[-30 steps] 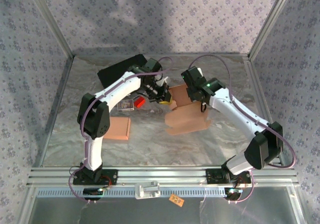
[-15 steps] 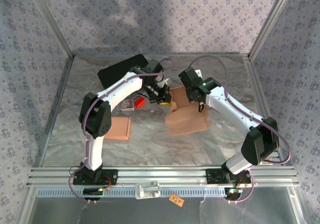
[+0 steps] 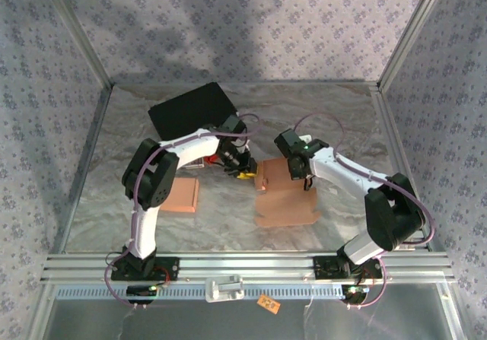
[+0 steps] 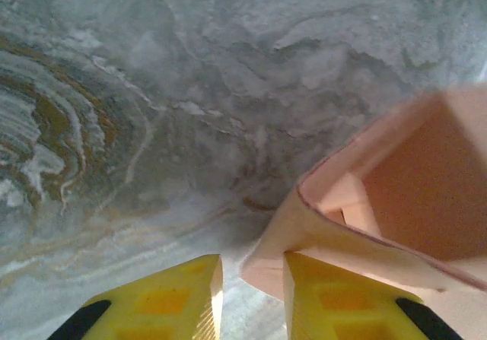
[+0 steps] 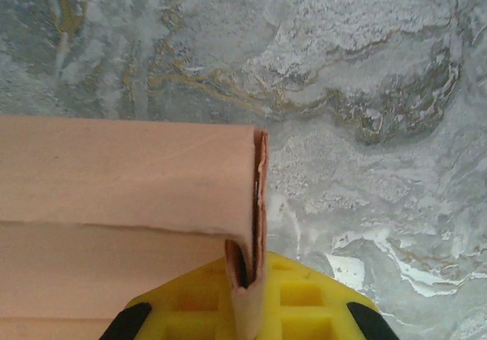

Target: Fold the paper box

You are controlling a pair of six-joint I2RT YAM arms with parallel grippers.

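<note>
The paper box (image 3: 285,195) lies open at mid-desk (image 3: 342,127), between both arms. The right fingers (image 5: 304,294) pinch its upright folded wall at the box's 1 o'clock edge. At its 10 o'clock corner the left fingers (image 4: 163,298) stand slightly spread, the corner between them and touching only one finger. A flat brown card (image 3: 183,194) lies at 9 o'clock, and a black board (image 3: 190,108) sits farther off at 11 o'clock.

Soft, even light all round, with one big dim patch on the back wall (image 3: 221,20). Table (image 3: 342,104) has a dull sheen (no real glare). Left wrist view smears the box (image 4: 411,195) along its far edge; right wrist looks sharp.
</note>
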